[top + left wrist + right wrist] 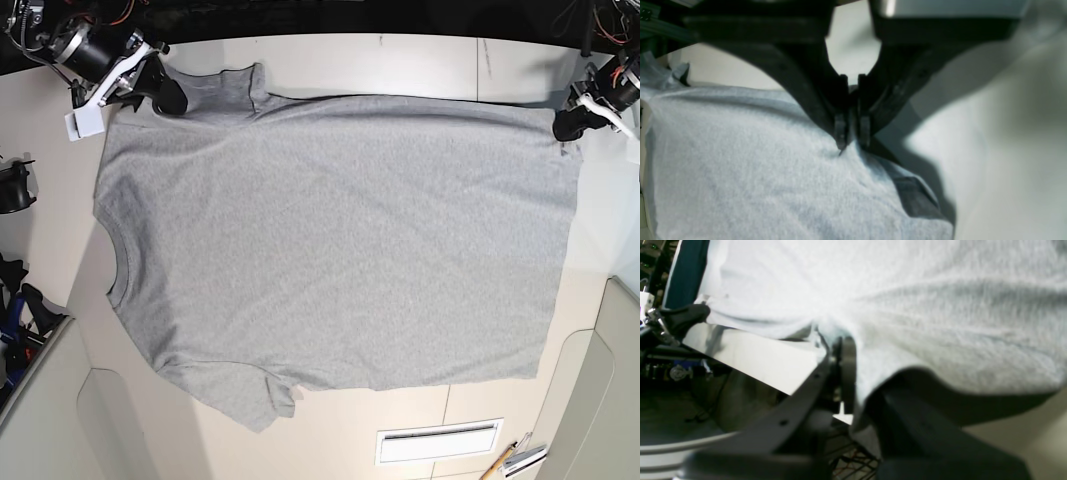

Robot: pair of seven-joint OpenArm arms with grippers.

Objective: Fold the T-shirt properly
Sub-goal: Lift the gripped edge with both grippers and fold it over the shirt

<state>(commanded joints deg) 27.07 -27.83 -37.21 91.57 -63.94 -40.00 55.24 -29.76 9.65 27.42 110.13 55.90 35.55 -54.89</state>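
Observation:
The heather-grey T-shirt (340, 240) lies spread flat on the pale table (400, 55), plain side up, with the neck at the left and the hem at the right. No lettering shows. My right gripper (165, 97) is at the far left corner, shut on the shirt by the far sleeve; in the right wrist view (840, 353) its jaws pinch the grey cloth (940, 306). My left gripper (566, 126) is at the far right corner, shut on the hem corner; in the left wrist view (852, 141) its jaws are closed on the fabric (740, 166).
A white slotted vent (437, 441) sits in the table near the front edge, with pencils (515, 458) beside it. Black gear (12, 186) stands off the table's left side. The table's front corners are cut away.

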